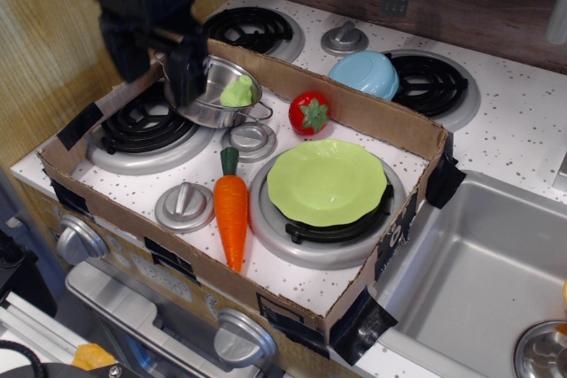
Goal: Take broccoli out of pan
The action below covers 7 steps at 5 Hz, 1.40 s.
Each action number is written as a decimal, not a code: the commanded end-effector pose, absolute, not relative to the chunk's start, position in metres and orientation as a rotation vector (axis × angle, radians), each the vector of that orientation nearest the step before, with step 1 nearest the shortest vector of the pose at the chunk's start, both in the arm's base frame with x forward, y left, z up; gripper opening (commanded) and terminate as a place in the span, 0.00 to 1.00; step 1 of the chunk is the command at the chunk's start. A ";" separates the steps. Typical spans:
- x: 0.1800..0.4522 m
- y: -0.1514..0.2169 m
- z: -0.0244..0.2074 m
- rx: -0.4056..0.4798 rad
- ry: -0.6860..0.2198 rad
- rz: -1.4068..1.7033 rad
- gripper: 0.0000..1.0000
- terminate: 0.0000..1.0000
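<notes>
We are at the approach step; the claw (162,75) hovers beside the steel pan (217,118), jaws spread wide and empty; the broccoli (236,92) sits inside the pan; next we must centre over it, descend and close.

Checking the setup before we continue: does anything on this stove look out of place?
Nothing spilled or broken. Oddities: a taped cardboard wall fences the front burners, a blue bowl sits upside down on a back burner outside it, and a green plate rests on one of them.
</notes>
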State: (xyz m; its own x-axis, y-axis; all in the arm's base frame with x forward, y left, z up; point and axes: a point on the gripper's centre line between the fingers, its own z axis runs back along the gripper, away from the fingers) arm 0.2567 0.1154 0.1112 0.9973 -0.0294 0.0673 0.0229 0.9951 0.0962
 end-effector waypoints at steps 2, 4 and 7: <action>0.320 0.130 0.123 0.122 -0.140 -0.123 1.00 0.00; 0.341 0.127 0.111 0.110 -0.142 -0.144 1.00 0.00; 0.356 0.129 0.081 0.201 -0.135 -0.173 1.00 0.00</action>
